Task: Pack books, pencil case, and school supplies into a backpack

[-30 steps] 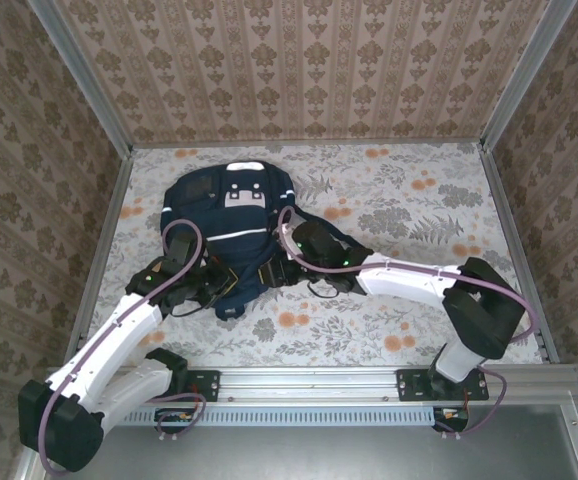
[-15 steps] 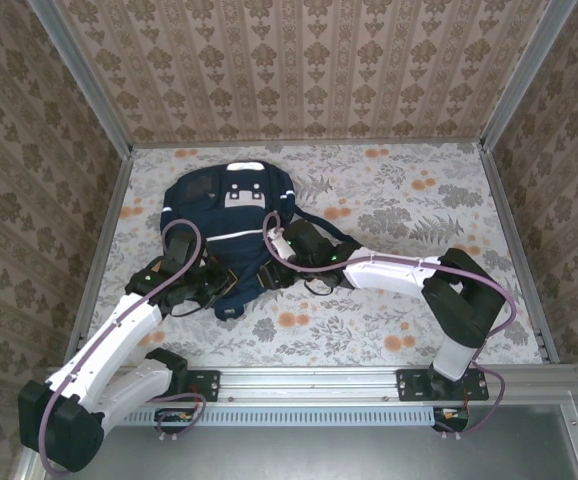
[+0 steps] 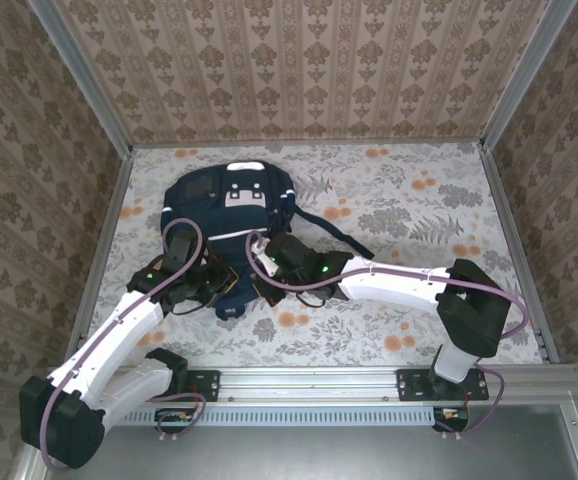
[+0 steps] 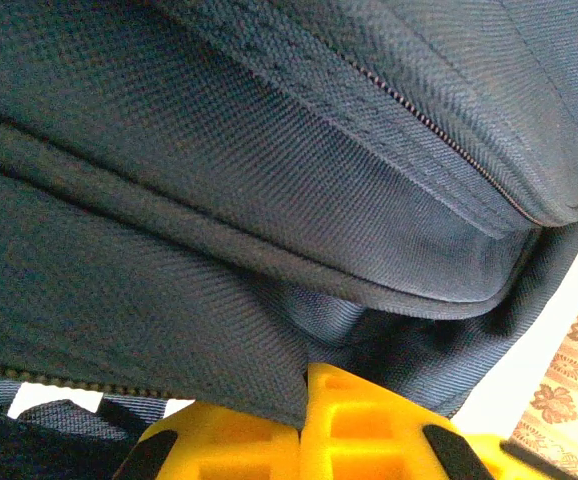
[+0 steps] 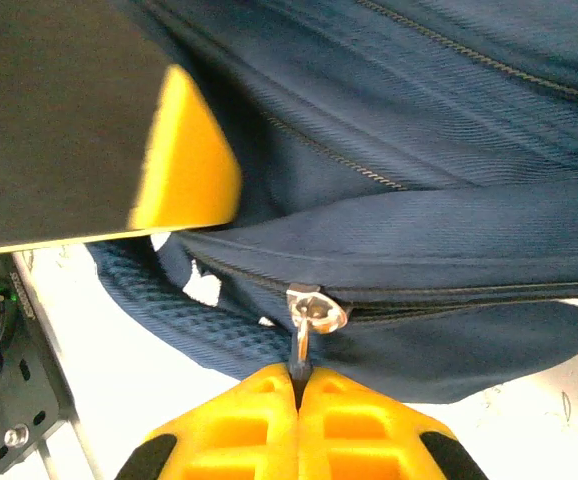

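Observation:
The navy backpack (image 3: pixel 224 212) lies flat on the floral table, left of centre, its near edge toward the arms. My left gripper (image 3: pixel 219 283) is at that near edge, and in the left wrist view it (image 4: pixel 304 385) is shut on a fold of the backpack's fabric (image 4: pixel 269 150). My right gripper (image 3: pixel 262 268) sits just right of it. In the right wrist view it (image 5: pixel 298 375) is shut on the metal zipper pull (image 5: pixel 300 347) hanging from the slider (image 5: pixel 316 312) on the backpack (image 5: pixel 449 130). The books, pencil case and school supplies are hidden.
A dark strap (image 3: pixel 331 229) trails right from the backpack. Open floral tabletop (image 3: pixel 429 210) spreads to the right. Patterned walls close in the back and sides, and a metal rail (image 3: pixel 309 384) runs along the near edge. The left gripper's yellow finger (image 5: pixel 184 150) shows close by.
My right gripper has slid left along the backpack's near edge and closed on the zipper pull. The left gripper has kept its hold on the fabric.

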{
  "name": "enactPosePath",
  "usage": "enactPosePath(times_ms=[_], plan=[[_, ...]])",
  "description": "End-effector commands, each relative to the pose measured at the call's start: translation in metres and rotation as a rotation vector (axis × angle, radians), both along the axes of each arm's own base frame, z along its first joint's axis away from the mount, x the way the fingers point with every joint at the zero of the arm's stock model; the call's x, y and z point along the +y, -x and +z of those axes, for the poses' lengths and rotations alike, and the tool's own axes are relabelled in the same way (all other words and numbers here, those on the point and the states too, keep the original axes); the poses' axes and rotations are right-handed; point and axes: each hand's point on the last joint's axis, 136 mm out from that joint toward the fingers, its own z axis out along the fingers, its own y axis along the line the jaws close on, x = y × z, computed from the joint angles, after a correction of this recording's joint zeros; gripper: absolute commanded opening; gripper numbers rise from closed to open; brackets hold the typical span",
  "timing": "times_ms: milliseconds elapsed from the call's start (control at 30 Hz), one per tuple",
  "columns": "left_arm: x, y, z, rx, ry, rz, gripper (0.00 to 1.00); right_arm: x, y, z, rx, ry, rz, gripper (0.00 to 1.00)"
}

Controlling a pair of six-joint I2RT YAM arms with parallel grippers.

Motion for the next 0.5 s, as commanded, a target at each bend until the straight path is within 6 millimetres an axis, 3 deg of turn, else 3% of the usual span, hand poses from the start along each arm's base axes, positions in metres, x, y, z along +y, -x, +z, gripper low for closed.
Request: enactPosePath(times_ms=[0,67,167,333,467], plan=[[-0.014,-0.029,0.038,-0.150,0.083,0.008,0.00,0.016,0.018,0.030,-0.020,-0.018,0.050,0.00],[-0.012,-0.029,0.038,-0.151,0.075,0.007,0.00,0.015,0.020,0.031,-0.009,-0.006,0.036,0.00],[0.002,-0.029,0.039,-0.153,0.056,0.042,0.00,-0.004,0.010,0.029,-0.014,0.029,-0.042,0.00],[0.027,-0.021,0.036,-0.140,0.049,0.101,0.00,-0.056,-0.008,0.023,-0.014,0.106,-0.165,0.00],[0.033,-0.017,0.036,-0.141,0.057,0.108,0.00,-0.090,-0.024,0.011,0.007,0.141,-0.237,0.00]])
